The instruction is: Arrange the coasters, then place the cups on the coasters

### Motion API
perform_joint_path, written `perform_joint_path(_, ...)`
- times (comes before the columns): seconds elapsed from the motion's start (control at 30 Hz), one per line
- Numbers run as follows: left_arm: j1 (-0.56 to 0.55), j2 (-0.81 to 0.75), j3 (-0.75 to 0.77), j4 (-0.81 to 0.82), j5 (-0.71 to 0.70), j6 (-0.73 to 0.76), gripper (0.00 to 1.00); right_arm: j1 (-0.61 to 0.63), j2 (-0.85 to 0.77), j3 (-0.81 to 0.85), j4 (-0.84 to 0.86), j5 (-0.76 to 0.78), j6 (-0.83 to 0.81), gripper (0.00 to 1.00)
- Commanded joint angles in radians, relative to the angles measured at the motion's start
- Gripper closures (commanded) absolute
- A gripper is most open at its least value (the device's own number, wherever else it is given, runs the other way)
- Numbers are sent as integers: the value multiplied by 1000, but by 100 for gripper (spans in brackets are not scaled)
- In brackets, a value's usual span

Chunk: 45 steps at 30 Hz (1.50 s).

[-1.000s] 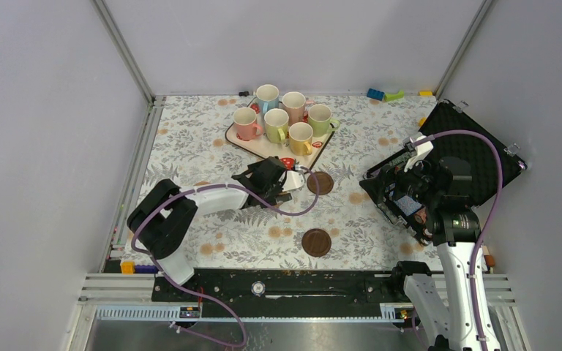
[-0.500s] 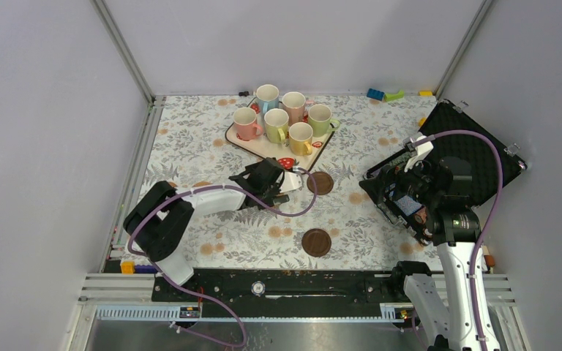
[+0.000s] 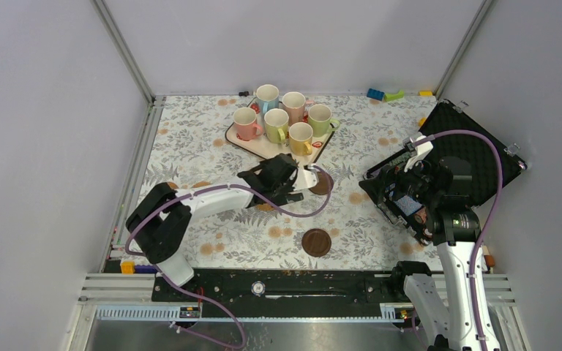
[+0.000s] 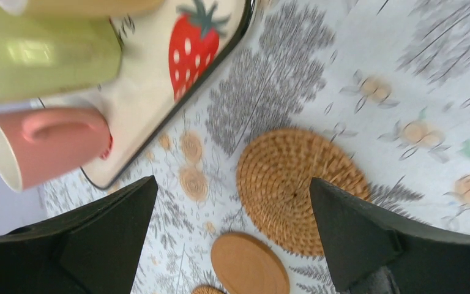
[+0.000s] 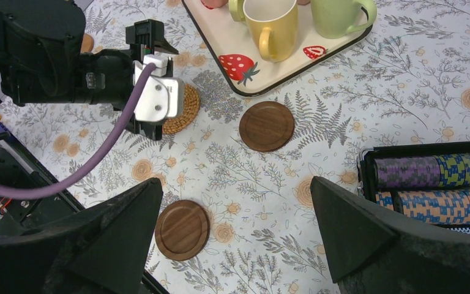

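Note:
Several pastel cups (image 3: 276,123) stand on the strawberry tray (image 3: 263,147) at the back. My left gripper (image 3: 298,179) hangs open, low over the cloth by the tray's near corner. A woven coaster (image 4: 300,190) lies between its fingers, and a smooth tan coaster (image 4: 249,264) and the edge of another woven coaster (image 4: 205,290) lie just behind. One dark brown coaster (image 5: 267,125) lies right beside this gripper, a second (image 5: 182,229) near the front edge. My right gripper (image 5: 235,182) is open and empty, raised over the right side.
An open black case (image 3: 476,157) with rows of striped poker chips (image 5: 428,177) takes up the right side. Small toy bricks (image 3: 375,93) lie along the back edge. The left arm's purple cable (image 3: 293,212) loops over the cloth.
My left gripper has swung right and slightly back, ending next to the dark brown coaster by the tray. The right arm has not moved.

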Motion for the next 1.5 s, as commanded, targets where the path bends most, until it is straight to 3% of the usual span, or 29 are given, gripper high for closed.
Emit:
perform_joint_path(0.0, -55, 35, 94, 6, 27, 6, 1, -6, -1, 0, 40, -12, 4, 0)
perform_joint_path(0.23, -119, 153, 199, 65, -44, -14, 1, -8, 0, -1, 39, -8, 3, 0)
perform_joint_path(0.43, -144, 224, 293, 37, 4, -65, 1, -9, 5, -1, 39, -8, 0, 0)
perform_joint_path(0.67, -193, 319, 387, 89, -124, -82, 1, -9, 6, -1, 40, -8, -1, 0)
perform_joint_path(0.97, -212, 437, 467, 117, -183, -29, 1, -12, -1, -1, 40, -4, -3, 0)
perform_joint_path(1.47, -214, 369, 340, 76, -121, -25, 2, -15, -2, -1, 40, -11, -3, 0)
